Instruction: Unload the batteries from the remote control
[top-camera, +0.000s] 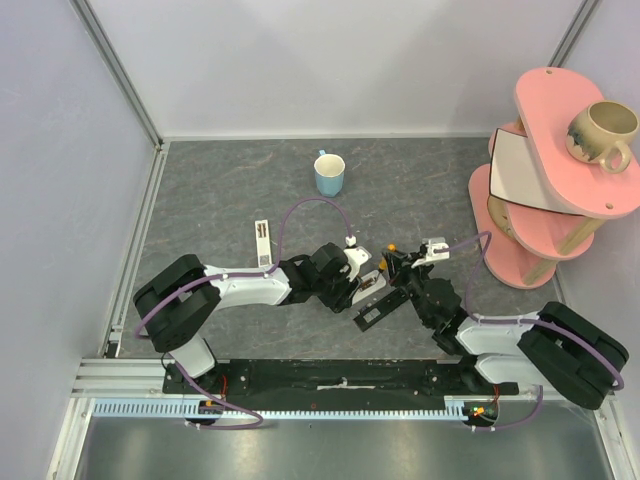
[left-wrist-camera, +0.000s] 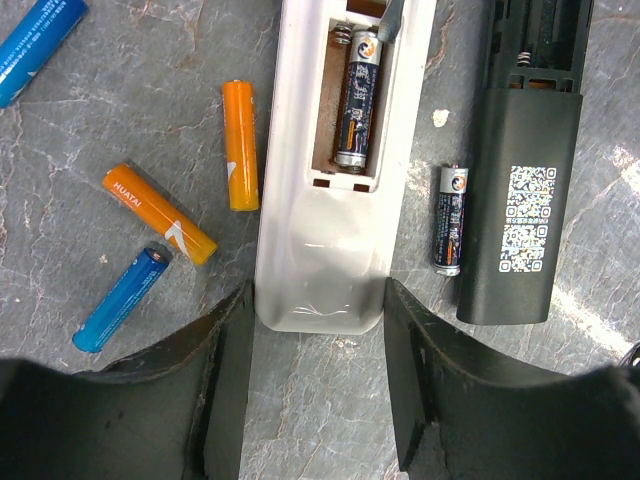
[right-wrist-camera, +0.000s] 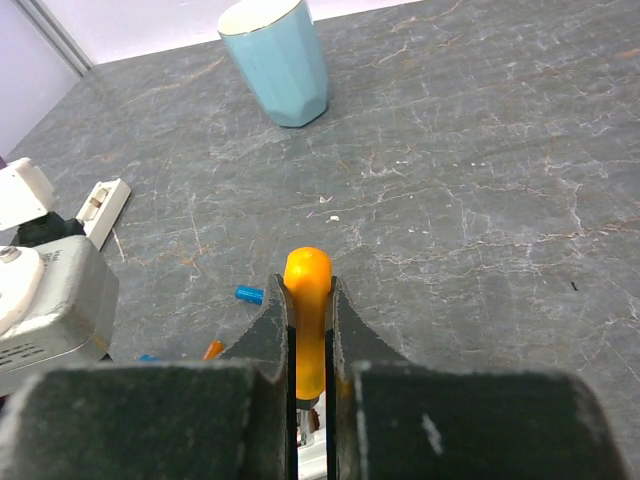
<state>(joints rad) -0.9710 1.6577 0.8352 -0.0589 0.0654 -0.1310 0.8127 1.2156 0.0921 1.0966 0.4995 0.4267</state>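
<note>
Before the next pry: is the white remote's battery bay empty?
Not empty: one dark cell lies in the white remote; its other slot is bare.

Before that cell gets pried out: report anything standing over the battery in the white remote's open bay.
Nothing covers the battery; the white remote lies open. Only a grey tool tip touches its upper end.

Robot test bench in a lab, grey marbled tabletop (top-camera: 220, 190) boxed in by plain pale panels (top-camera: 330, 60) on aluminium rails (top-camera: 118, 72), left arm (top-camera: 240, 288) and right arm (top-camera: 500, 335) with loose cables on a black base bar (top-camera: 340, 378), staged props, pink shelf stand (top-camera: 560, 120) holding a mug (top-camera: 600, 135), blue cup (top-camera: 329, 175).
</note>
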